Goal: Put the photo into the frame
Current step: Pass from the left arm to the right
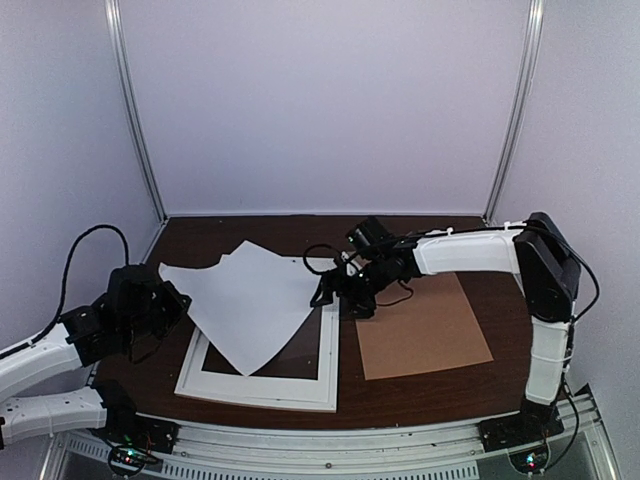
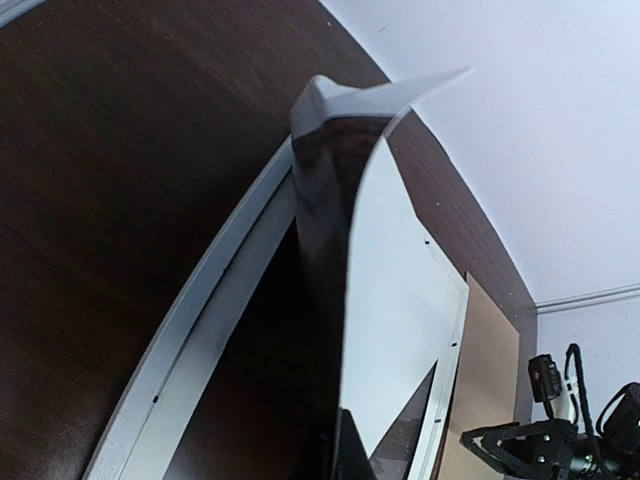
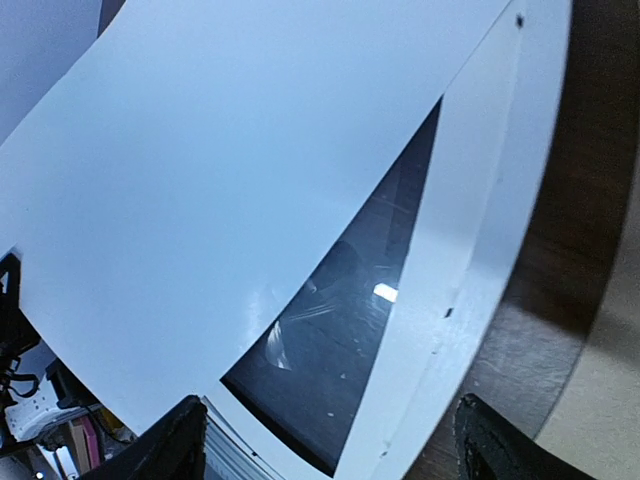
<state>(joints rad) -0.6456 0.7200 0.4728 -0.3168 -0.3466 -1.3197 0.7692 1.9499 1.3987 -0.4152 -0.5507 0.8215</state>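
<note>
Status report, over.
Left claw shut on photo, white side up, draped over frame. Right claw open over frame's right side. Brown board beside frame, apart.

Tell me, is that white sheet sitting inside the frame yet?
No, it is out. The white sheet lies crooked over the frame, its corners past the frame's edges and its left end lifted at the left claw.

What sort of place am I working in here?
Probably an enclosed lab robot cell: plain pale walls joined by metal corner posts, a dark wooden table, and an aluminium mounting rail along its near edge.
</note>
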